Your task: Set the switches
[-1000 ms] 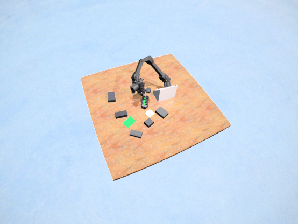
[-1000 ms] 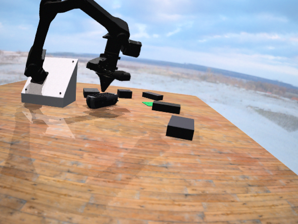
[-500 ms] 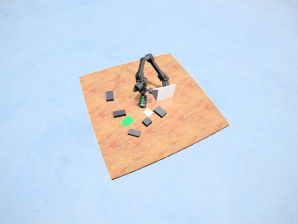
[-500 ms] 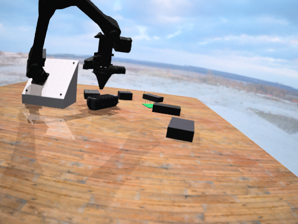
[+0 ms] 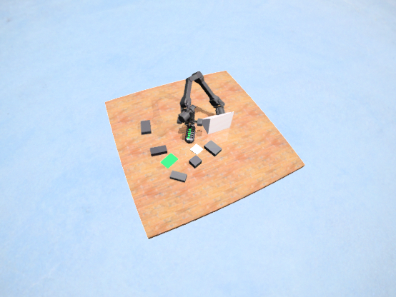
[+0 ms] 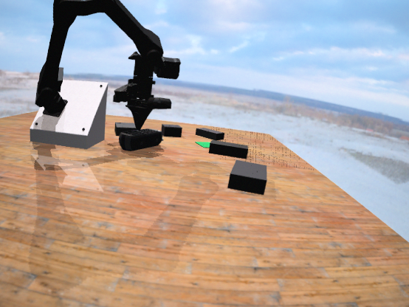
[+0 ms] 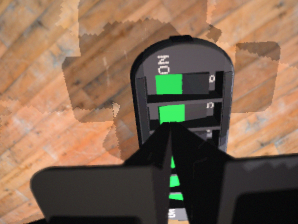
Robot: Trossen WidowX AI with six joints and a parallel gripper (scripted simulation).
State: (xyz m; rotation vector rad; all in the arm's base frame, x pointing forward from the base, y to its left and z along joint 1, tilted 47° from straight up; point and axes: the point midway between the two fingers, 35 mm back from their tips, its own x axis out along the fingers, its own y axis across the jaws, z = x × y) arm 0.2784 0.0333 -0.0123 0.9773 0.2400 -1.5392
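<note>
Your gripper is pinched fully shut with nothing in it, the two fingers meeting in a single point that hangs just over the switch box, at about the third rocker counting back from the far rounded end. In the wrist view the green halves of the switches run up the box's left side toward twelve o'clock, under the printed ON. From the side camera the box lies flat on the wooden bench, just at three o'clock of the white wedge-shaped mount where the arm is bolted, with the tip directly above it and, as far as you can tell, barely off it. Expect a stiff, hard-shelled, fairly light box that will skate on the smooth wood if you push sideways, so press rockers straight down with the closed tip. To read the label underneath, you would take it across its short width, by the long flat sides near the middle, clear of the rockers. Farther out, from about four round to nine o'clock in the top view, lie dark blocks, a white tile and a green tile, all apart from the box.
</note>
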